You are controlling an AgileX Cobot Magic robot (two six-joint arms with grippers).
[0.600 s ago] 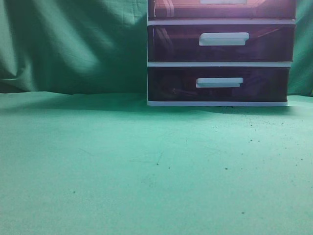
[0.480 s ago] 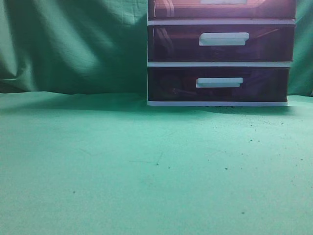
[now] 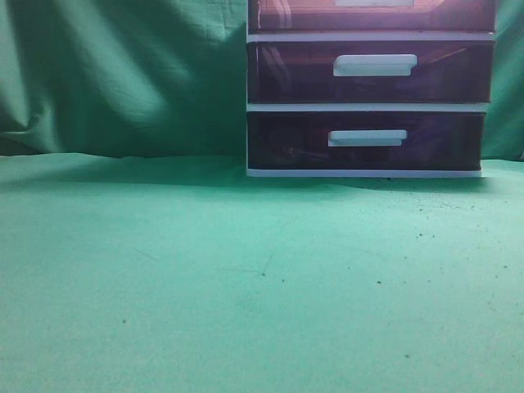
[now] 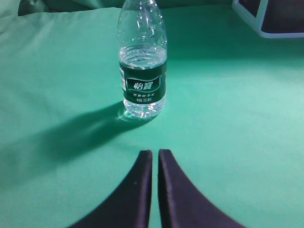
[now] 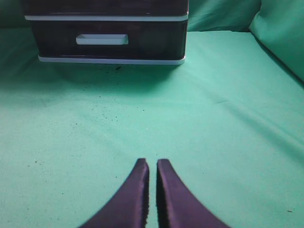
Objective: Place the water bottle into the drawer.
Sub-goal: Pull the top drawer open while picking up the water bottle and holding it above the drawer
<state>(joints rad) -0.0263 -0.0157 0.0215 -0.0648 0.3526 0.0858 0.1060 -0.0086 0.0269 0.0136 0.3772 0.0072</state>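
A clear water bottle (image 4: 142, 71) with a dark green label stands upright on the green cloth in the left wrist view. My left gripper (image 4: 155, 152) is shut and empty, a short way in front of the bottle and apart from it. My right gripper (image 5: 152, 161) is shut and empty, well back from the drawer unit (image 5: 107, 38). In the exterior view the top drawer (image 3: 295, 16), dark maroon, is cut off by the top edge and looks closed. Neither the bottle nor the grippers show in the exterior view.
The white-framed unit holds two lower maroon drawers (image 3: 368, 74) (image 3: 368, 141) with white handles, both closed. A corner of the unit (image 4: 270, 23) shows at the top right of the left wrist view. Green cloth (image 3: 246, 270) covers the table and hangs behind it.
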